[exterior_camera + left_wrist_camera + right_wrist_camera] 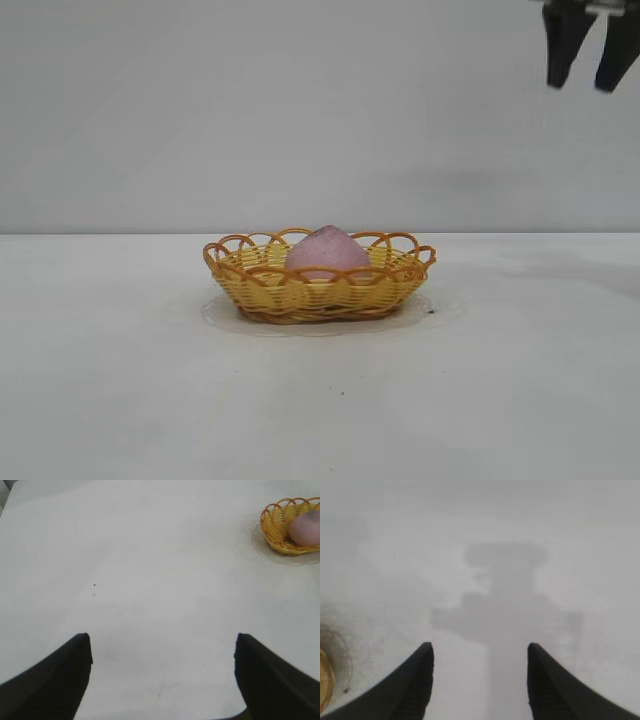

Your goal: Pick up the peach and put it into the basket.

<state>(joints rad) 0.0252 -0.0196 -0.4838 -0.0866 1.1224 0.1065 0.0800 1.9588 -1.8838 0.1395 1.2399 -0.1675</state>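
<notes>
Sitting in the wicker basket, the peach lies below-left of the right gripper, fingers spread, empty; left gripper likewise spread.

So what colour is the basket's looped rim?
Orange loops on the basket, over yellow woven sides; clearest in the exterior view.

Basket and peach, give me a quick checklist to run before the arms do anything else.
1. Peach inside the basket: ok.
2. Basket flat on the table, not tipped: ok.
3. Right gripper open and empty, high up and off to the basket's side: ok.
4. Left gripper open, empty, away from the basket: ok.
5. Peach settled and not rocking: cannot tell.
</notes>
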